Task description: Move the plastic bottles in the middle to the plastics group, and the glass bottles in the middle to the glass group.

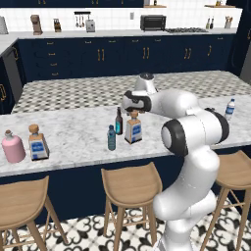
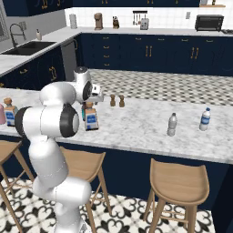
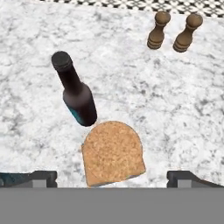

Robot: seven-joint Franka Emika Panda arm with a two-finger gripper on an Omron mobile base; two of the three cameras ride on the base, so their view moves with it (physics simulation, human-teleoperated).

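Note:
My gripper [image 3: 113,178] is open and points straight down over the round cork of the middle square clear bottle [image 3: 113,153], with a fingertip [image 3: 43,176] well clear on either side. That blue-labelled bottle [image 1: 133,128] stands mid-counter. The slim dark long-necked bottle [image 1: 118,121] stands just behind it and the small teal-blue plastic bottle [image 1: 112,138] to its left. The glass group, a pink flask [image 1: 13,147] and a matching square corked bottle [image 1: 37,143], stands at the far left. The plastics group, a grey-clear bottle [image 2: 172,124] and a white blue-capped bottle [image 2: 205,119], stands to the right.
Two brown shakers [image 2: 117,100] stand on the marble counter [image 1: 73,130] behind the middle bottles. Wooden stools [image 1: 130,184] line the counter's near side. Bare marble lies between the middle bottles and each group.

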